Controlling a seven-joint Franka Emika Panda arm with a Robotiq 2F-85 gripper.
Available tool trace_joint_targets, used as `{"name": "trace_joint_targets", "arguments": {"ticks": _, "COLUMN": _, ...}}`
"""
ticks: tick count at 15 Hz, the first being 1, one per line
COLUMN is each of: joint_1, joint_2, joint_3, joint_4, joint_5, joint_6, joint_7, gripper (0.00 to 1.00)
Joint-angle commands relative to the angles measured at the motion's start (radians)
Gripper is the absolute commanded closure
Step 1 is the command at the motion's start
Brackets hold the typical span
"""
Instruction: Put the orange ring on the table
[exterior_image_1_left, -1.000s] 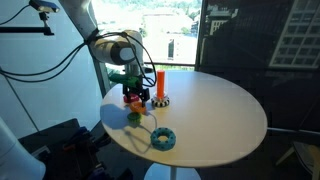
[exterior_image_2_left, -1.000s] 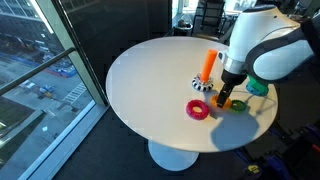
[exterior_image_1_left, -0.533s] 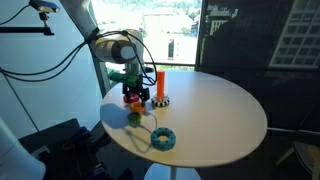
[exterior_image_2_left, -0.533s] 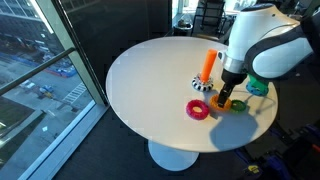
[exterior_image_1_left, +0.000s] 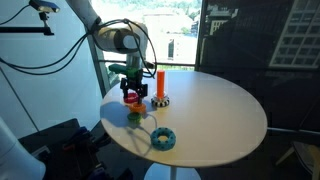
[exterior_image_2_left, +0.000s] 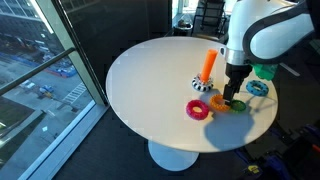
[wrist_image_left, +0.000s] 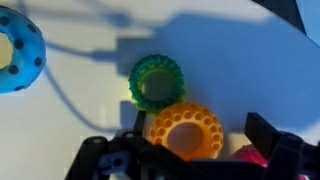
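Note:
The orange ring (wrist_image_left: 185, 131) lies flat on the white table (wrist_image_left: 230, 60), touching the green ring (wrist_image_left: 158, 83) beyond it. My gripper (wrist_image_left: 197, 126) hovers just above it, open, with one finger on each side of the ring and not touching it. In an exterior view the gripper (exterior_image_2_left: 234, 96) hangs over the orange ring (exterior_image_2_left: 227, 104) near the table's (exterior_image_2_left: 150, 80) edge. In an exterior view the gripper (exterior_image_1_left: 134, 92) leaves the orange ring in sight.
A red ring (exterior_image_2_left: 198, 109) lies next to the orange one. A larger blue ring (wrist_image_left: 18, 50) lies further off (exterior_image_1_left: 163, 138). An orange-red upright peg (exterior_image_2_left: 207, 65) (exterior_image_1_left: 158, 82) on a black-and-white base stands close behind the gripper. The table edge is close by.
My gripper has risen a little from the table. The orange ring stays lying on the table below it.

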Motion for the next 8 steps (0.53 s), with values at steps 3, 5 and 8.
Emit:
{"name": "trace_joint_targets", "arguments": {"ticks": 3, "joint_1": -0.011, "joint_2": -0.147, "joint_3": 0.011, "joint_4": -0.028, "joint_5": 0.069, "joint_6": -0.055, "joint_7": 0.033, "gripper": 0.0}}
{"name": "trace_joint_targets", "arguments": {"ticks": 5, "joint_1": -0.009, "joint_2": -0.191, "joint_3": 0.009, "joint_4": -0.037, "joint_5": 0.081, "joint_6": -0.056, "joint_7": 0.052, "gripper": 0.0}}
{"name": "trace_joint_targets", "arguments": {"ticks": 8, "joint_1": -0.011, "joint_2": -0.268, "joint_3": 0.003, "joint_4": -0.056, "joint_5": 0.08, "joint_6": -0.057, "joint_7": 0.108, "gripper": 0.0}}
